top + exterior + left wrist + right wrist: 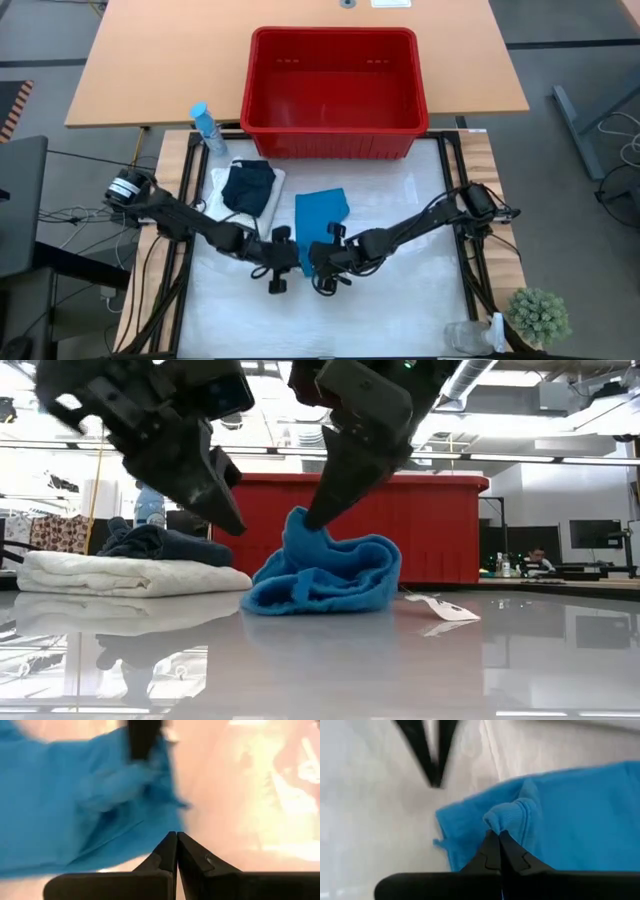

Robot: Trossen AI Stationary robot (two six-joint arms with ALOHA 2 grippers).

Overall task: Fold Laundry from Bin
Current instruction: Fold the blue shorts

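Note:
A teal-blue cloth (322,214) lies bunched on the white table cover, just in front of the red bin (333,80). To its left, a dark navy item (248,185) rests on a folded white one (120,573). My right gripper (310,520) is shut on the blue cloth's raised peak. My left gripper (236,526) hangs shut and empty just left of that peak, above the table; in its own wrist view its fingertips (176,838) meet with nothing between them. My right gripper pinches a bunched fold at the blue cloth's hemmed edge (499,818) between its two fingers. The fingers slant down from the table's right and slightly from its far side. That fold is drawn up into a peak (298,520); the remainder of the cloth lies slack on the table.
A water bottle (207,128) stands left of the bin. A small potted plant (538,315) and a clear jar (466,335) sit at the near right corner. A white tag (440,608) lies right of the blue cloth. A person (540,560) sits far behind the table.

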